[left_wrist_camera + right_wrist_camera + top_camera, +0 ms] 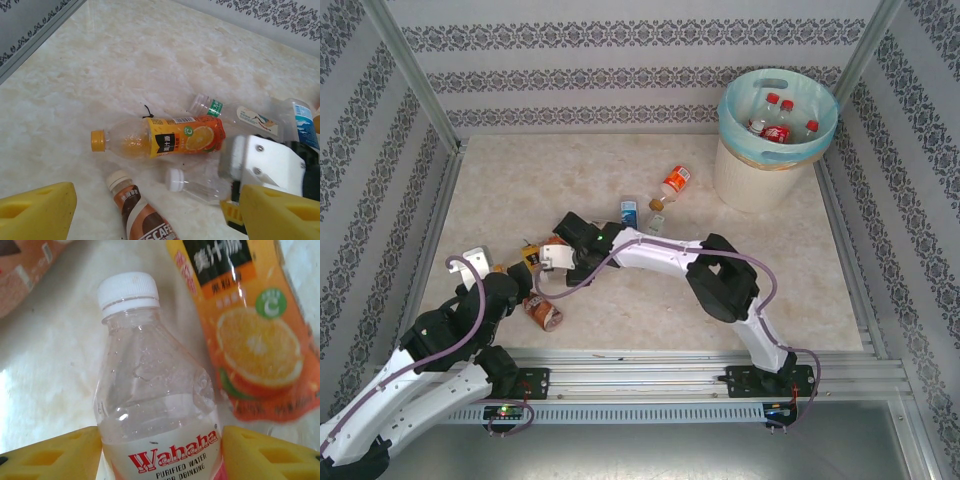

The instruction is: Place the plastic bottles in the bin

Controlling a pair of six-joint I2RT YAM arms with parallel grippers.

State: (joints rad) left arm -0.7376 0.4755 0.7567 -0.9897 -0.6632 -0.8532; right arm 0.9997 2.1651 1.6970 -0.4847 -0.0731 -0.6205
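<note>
Two yellow fingers of the right gripper straddle the clear white-capped plastic water bottle across its body, likely for lifting; the left gripper gapes wide, empty.

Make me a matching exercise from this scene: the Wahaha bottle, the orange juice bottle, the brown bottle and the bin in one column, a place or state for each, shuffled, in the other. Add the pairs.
Things:
1. Wahaha bottle
2. orange juice bottle
3. brown bottle
4. bin

Places or states:
A. holds red-capped bottles
B. on the table, nearest the left arm
C. yellow cap, lying on its side
D. between the fingers of the right gripper

Pairs: 1-D, 2-C, 3-B, 4-A
</note>
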